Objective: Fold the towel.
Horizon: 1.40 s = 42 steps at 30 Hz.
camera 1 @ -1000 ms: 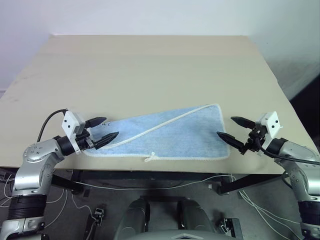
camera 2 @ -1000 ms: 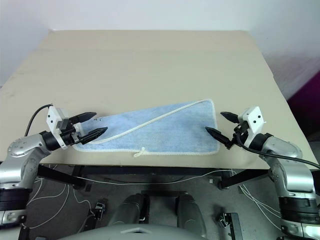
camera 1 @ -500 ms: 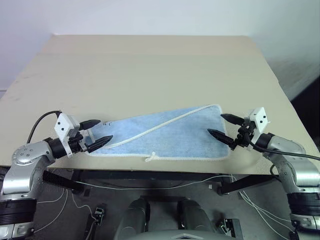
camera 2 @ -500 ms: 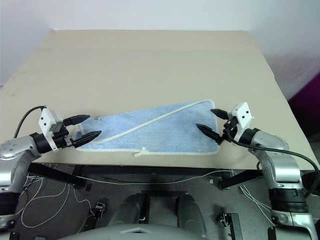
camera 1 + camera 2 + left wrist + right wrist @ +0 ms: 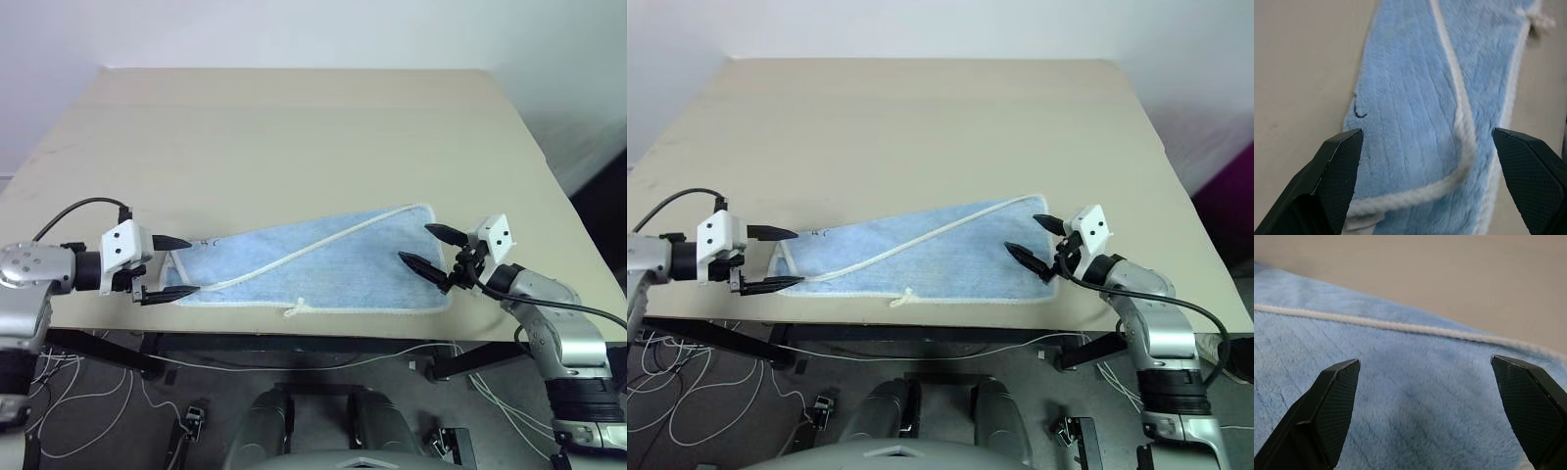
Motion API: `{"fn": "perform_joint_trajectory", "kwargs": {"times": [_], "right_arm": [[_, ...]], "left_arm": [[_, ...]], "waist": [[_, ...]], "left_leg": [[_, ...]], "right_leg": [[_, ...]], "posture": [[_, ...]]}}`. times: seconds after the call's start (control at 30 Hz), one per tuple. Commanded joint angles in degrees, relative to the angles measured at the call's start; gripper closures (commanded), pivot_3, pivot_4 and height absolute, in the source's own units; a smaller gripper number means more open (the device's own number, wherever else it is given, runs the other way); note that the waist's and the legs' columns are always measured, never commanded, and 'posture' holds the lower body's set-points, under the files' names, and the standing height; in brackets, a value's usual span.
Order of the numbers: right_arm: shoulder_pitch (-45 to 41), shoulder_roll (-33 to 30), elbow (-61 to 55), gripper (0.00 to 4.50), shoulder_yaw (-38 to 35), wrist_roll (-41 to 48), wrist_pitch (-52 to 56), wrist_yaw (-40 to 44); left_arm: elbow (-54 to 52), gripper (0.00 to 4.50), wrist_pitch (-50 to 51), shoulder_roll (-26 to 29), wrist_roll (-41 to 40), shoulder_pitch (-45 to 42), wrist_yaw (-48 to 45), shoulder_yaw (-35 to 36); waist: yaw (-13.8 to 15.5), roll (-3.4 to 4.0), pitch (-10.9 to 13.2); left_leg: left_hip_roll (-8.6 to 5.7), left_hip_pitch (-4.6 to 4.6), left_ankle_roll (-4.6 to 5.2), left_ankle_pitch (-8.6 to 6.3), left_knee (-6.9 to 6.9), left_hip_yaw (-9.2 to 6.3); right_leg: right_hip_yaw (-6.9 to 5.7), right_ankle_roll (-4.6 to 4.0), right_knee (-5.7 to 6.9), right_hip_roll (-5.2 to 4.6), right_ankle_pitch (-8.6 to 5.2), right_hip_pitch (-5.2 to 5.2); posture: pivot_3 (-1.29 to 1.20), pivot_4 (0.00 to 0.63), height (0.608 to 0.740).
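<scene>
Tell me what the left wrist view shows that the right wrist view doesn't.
Left wrist view: the towel's narrow end, a white hem curving across the blue, a white tag at one edge, and a small dark mark near the other. Right wrist view: one straight white hem with table beyond it. Both: blue terry, beige table, and two open black fingers over the cloth.

I see my left gripper point(image 5: 176, 266) at the lower left of the frame, jaws spread wide, pointing right. My right gripper point(image 5: 427, 249) sits at the lower right, jaws equally wide, pointing left, its forearm bent back toward the lower right corner.
</scene>
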Motion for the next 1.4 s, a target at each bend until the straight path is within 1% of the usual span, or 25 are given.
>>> {"fn": "perform_joint_trajectory", "kwargs": {"times": [0.03,0.2,0.43,0.47,0.5,0.57,0.77,0.97,1.03,1.1,1.13,1.33,1.4], "right_arm": [[1.16,0.62,-2.22,0.0,-0.98,0.17,-1.68,-0.93],[2.27,1.16,-3.25,0.0,-0.83,0.35,-1.79,-2.13],[3.47,1.08,-4.5,0.0,-1.24,0.52,-1.69,-3.4],[3.59,1.05,-4.64,0.0,-1.23,0.54,-1.67,-3.5],[3.76,1.02,-4.86,0.0,-1.25,0.59,-1.63,-3.59],[3.92,1.01,-5.08,0.0,-1.27,0.64,-1.61,-3.8],[4.68,0.94,-5.78,0.0,-1.35,0.8,-1.54,-4.23],[4.27,1.06,-5.53,0.0,-1.0,0.67,-1.48,-4.54],[4.11,1.03,-5.42,0.0,-0.96,0.64,-1.53,-4.53],[3.95,0.91,-5.37,0.0,-1.02,0.64,-1.56,-4.46],[3.8,0.81,-5.38,0.0,-1.06,0.64,-1.54,-4.43],[2.02,-0.46,-5.41,0.0,-0.86,-0.25,-1.97,-3.83],[-0.96,-2.13,-3.95,0.0,0.09,-2.54,-2.61,-3.49]], "left_arm": [[3.65,0.13,-5.79,1.02,2.59,-3.39,-3.68,-2.51],[7.6,0.13,-11.2,0.5,5.63,-6.59,-6.24,-6.3],[11.56,0.13,-17.25,-1.32,8.23,-8.91,-6.05,-9.38],[12.02,0.49,-17.58,-1.61,8.39,-9.23,-5.9,-9.61],[12.26,0.7,-17.78,-1.77,8.36,-9.37,-5.85,-9.74],[12.45,1.35,-17.94,-2.04,8.08,-9.37,-6.02,-9.99],[13.46,3.37,-19.61,-2.07,9.14,-9.19,-5.21,-10.29],[13.99,3.37,-20.32,-1.85,8.92,-9.09,-5.69,-10.28],[13.94,3.76,-20.09,-2.06,8.11,-8.96,-6.12,-10.03],[13.83,4.34,-19.58,-2.23,7.39,-8.82,-6.23,-9.62],[13.78,4.47,-19.22,-2.26,6.96,-8.75,-6.27,-9.34],[11.61,4.47,-14.59,-2.45,2.13,-8.02,-5.93,-6.46],[9.61,4.47,-11.27,-2.33,0.27,-6.79,-5.03,-5.09]], "waist": [[0.0,0.0,0.0],[-0.14,0.02,0.01],[-0.12,0.02,0.02],[-0.1,0.02,0.02],[-0.09,0.02,0.02],[-0.11,0.02,0.02],[-0.13,0.02,0.02],[-0.15,0.02,0.02],[-0.14,0.02,0.01],[-0.15,0.02,0.01],[-0.15,0.02,0.02],[-0.18,0.02,0.02],[-0.27,0.03,0.02]], "left_leg": [[-0.01,0.0,0.0,0.0,0.0,0.01],[0.01,-0.01,0.01,0.0,0.01,0.01],[0.0,-0.01,0.02,0.0,0.04,0.02],[0.0,-0.01,0.02,0.0,0.05,0.02],[0.0,-0.01,0.02,0.0,0.06,0.02],[-0.01,-0.01,0.03,0.0,0.07,0.02],[-0.01,-0.01,0.03,0.0,0.07,0.02],[0.0,-0.01,0.03,0.0,0.08,0.02],[-0.01,-0.01,0.03,0.0,0.08,0.02],[-0.01,-0.01,0.03,0.0,0.08,0.02],[-0.01,-0.01,0.03,0.0,0.08,0.02],[0.0,-0.01,0.03,0.0,0.1,0.02],[0.0,-0.01,0.03,0.0,0.11,0.02]], "right_leg": [[0.0,0.0,0.0,0.0,0.0,0.0],[0.0,0.0,0.02,0.05,0.0,-0.01],[-0.01,0.01,0.05,0.15,0.0,-0.01],[-0.01,0.01,0.06,0.15,0.0,-0.01],[-0.01,0.01,0.06,0.16,0.0,0.0],[-0.01,0.02,0.07,0.16,0.0,0.01],[-0.02,0.02,0.08,0.18,0.0,0.0],[-0.02,0.02,0.09,0.19,0.0,0.0],[-0.02,0.02,0.09,0.19,0.0,0.0],[-0.02,0.02,0.09,0.19,0.0,0.0],[-0.02,0.02,0.09,0.19,0.0,0.0],[-0.02,0.02,0.11,0.19,0.0,0.0],[-0.02,0.02,0.11,0.19,0.0,0.0]], "posture": [[0.0,0.15,0.74],[0.0,0.15,0.74],[0.0,0.15,0.74],[0.0,0.15,0.74],[0.0,0.15,0.74],[0.0,0.15,0.74],[0.0,0.15,0.74],[0.0,0.15,0.74],[0.0,0.15,0.74],[0.0,0.15,0.74],[0.0,0.15,0.74],[0.0,0.15,0.74],[0.0,0.15,0.74]]}}
